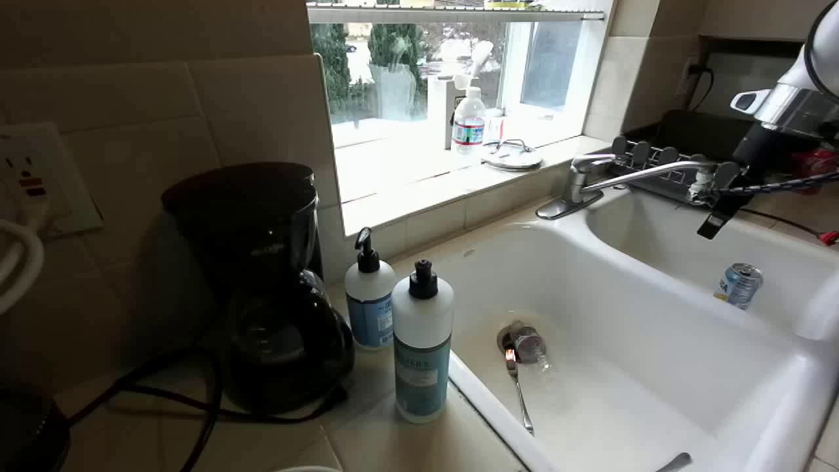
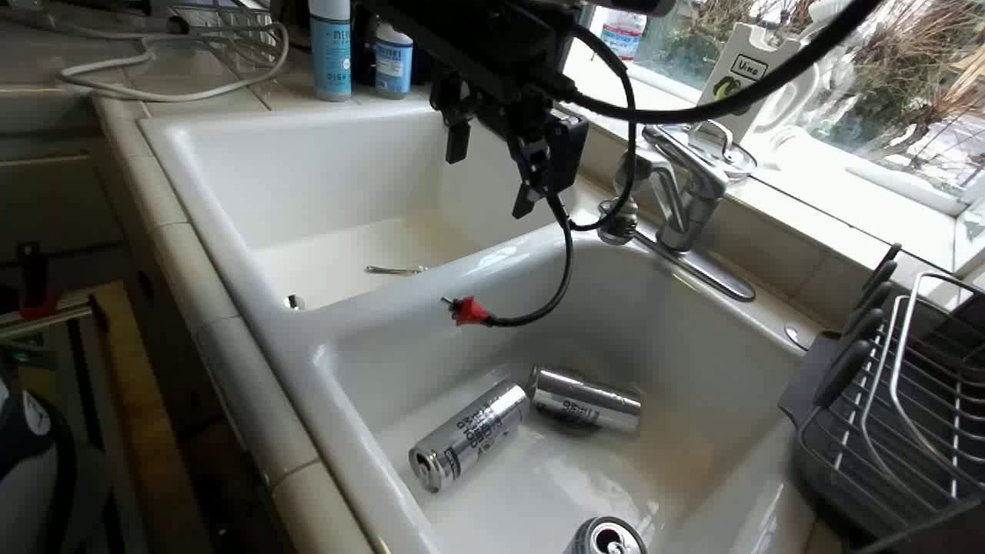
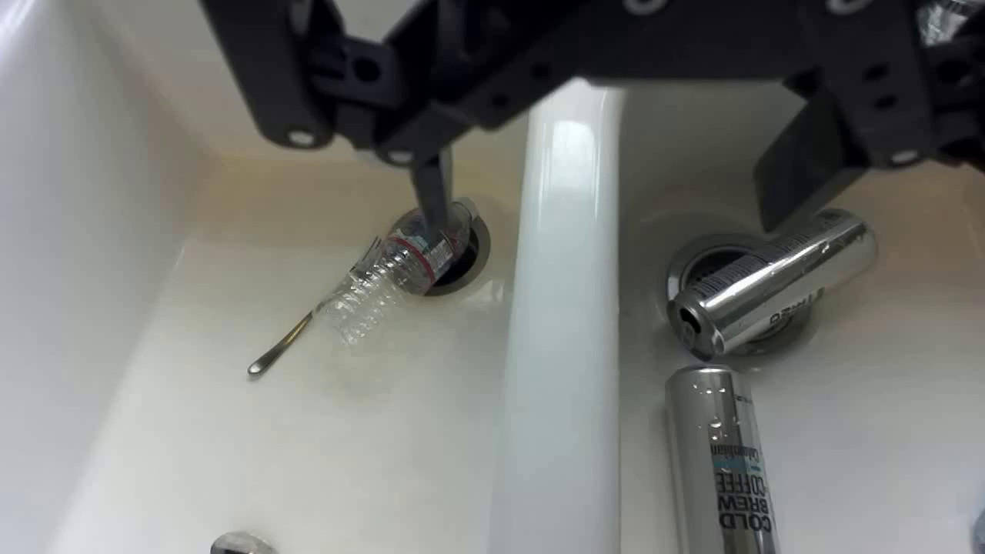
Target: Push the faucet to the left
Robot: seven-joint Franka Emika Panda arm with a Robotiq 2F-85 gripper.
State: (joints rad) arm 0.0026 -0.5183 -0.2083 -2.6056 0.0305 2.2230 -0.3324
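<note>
Faucet (image 1: 578,185), shiny chrome, slim tubular spout (image 1: 645,174), glossy white sink (image 1: 655,278), jaws spread wide

Foremost can (image 2: 602,537) only partly visible

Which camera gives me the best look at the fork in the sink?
The wrist view: it looks down on the fork, showing it large and nearly end to end, beside the clear bottle. Both exterior views show it smaller; in an exterior view only its handle shows past the divider.

Black coffee maker (image 1: 262,282) beside two bottles (image 1: 423,360)
</note>
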